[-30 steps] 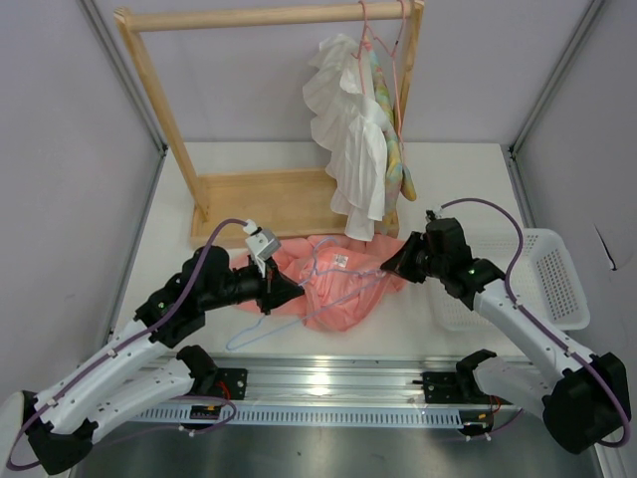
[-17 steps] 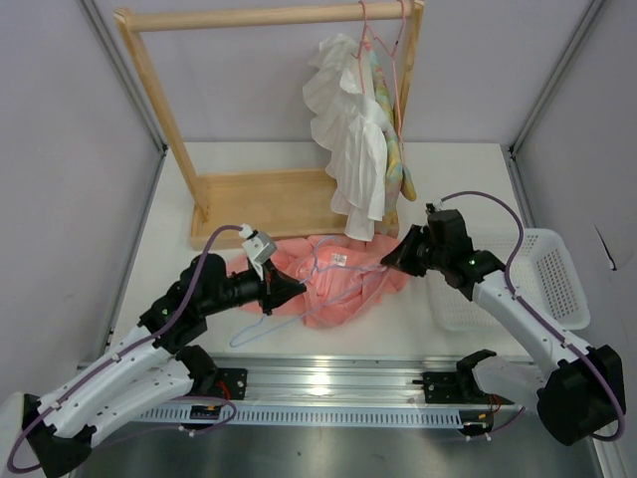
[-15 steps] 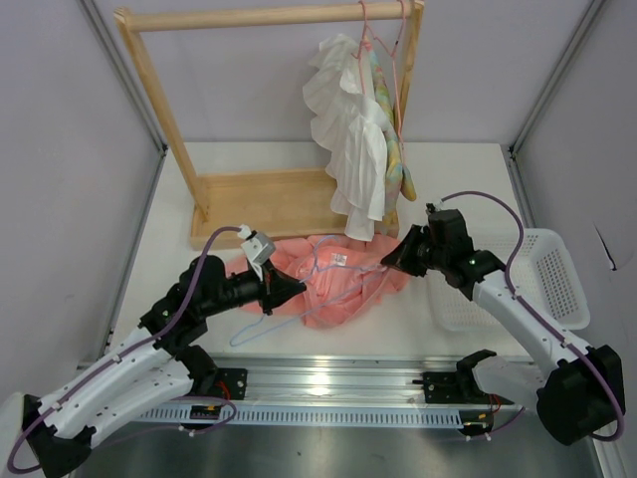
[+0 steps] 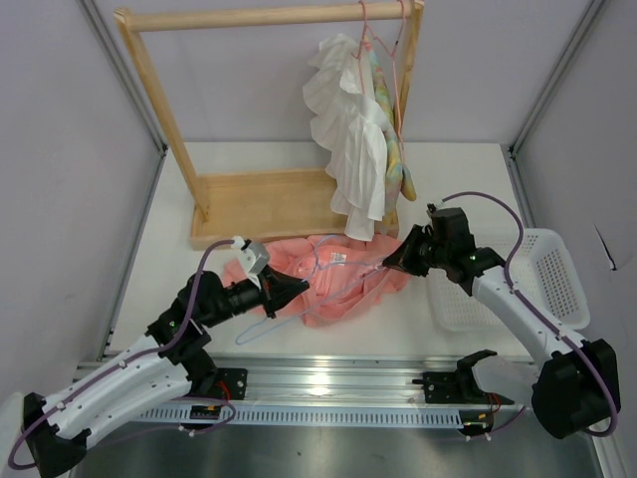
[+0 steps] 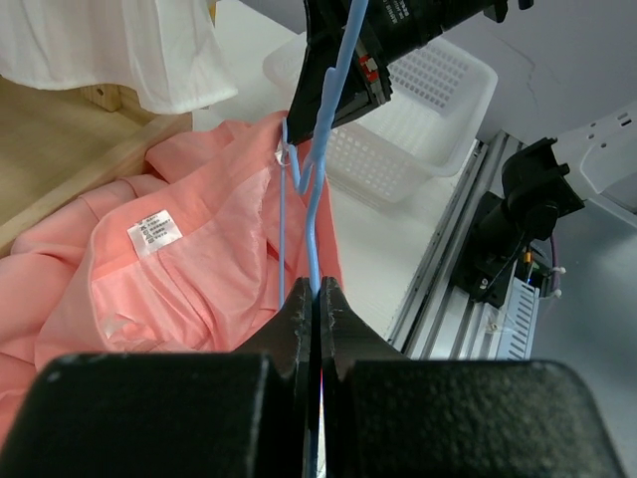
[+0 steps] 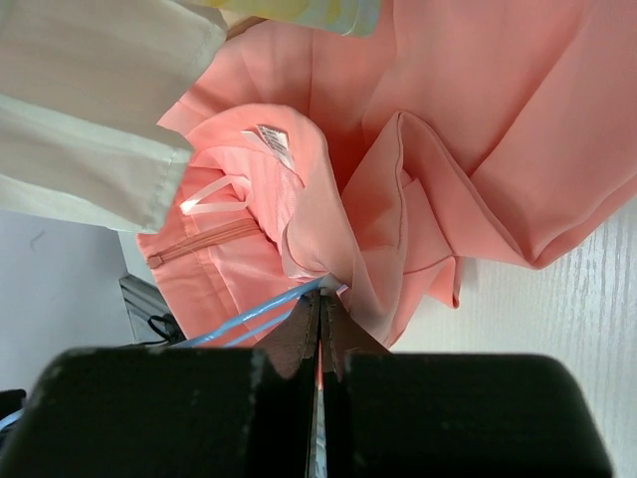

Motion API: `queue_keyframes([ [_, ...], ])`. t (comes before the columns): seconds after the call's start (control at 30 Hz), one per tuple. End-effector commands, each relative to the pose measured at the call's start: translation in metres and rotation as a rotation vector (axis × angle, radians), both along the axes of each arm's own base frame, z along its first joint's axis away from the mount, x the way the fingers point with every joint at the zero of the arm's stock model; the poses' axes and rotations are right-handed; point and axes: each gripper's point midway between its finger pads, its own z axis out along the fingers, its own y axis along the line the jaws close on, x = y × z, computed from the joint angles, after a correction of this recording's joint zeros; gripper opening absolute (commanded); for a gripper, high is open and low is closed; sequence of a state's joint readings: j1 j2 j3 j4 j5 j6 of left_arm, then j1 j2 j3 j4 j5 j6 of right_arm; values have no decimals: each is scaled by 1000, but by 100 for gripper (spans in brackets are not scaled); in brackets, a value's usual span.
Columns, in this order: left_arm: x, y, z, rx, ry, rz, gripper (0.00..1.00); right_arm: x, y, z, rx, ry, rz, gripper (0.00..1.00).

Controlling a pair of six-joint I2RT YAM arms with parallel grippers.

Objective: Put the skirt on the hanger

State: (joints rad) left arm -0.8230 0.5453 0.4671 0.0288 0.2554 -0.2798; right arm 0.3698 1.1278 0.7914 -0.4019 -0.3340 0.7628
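Note:
The salmon-pink skirt (image 4: 333, 291) lies crumpled on the table in front of the rack, waistband open with its white label (image 5: 154, 229) showing. The light-blue wire hanger (image 4: 249, 334) runs across it from near left to far right. My left gripper (image 4: 297, 289) is shut on the hanger wire (image 5: 317, 199) at the skirt's left side. My right gripper (image 4: 388, 264) is shut on the skirt's edge (image 6: 478, 129), pinching a white loop right where the hanger's end (image 6: 249, 317) meets its tips. Both grippers are well above the table.
A wooden clothes rack (image 4: 259, 199) stands behind the skirt, with a white ruffled garment (image 4: 348, 129) and a pastel garment (image 4: 398, 164) on pink-red hangers (image 4: 383, 40). A white basket (image 4: 552, 279) sits at the right. A metal rail (image 4: 338, 383) runs along the near edge.
My left gripper has turned a little but stayed almost in place. My right gripper has stayed almost still at the skirt's edge.

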Motion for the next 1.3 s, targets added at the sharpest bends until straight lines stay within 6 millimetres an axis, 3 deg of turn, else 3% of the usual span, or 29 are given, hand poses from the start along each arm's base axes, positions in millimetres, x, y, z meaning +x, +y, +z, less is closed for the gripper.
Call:
queue_keyframes([
  [0.0,2,-3,37,-135,-121,15,0,4,2,12,17,-18,31,0],
  [0.23,16,-2,8,-46,-49,98,0,7,-6,21,23,-47,18,0],
  [0.4,15,7,11,-56,-55,127,0,7,-7,25,30,-60,12,0],
  [0.77,19,7,-13,-61,-13,151,0,11,-15,47,48,-128,-20,0],
  [1.27,9,9,2,-158,15,132,0,15,-18,47,73,-131,-28,0],
])
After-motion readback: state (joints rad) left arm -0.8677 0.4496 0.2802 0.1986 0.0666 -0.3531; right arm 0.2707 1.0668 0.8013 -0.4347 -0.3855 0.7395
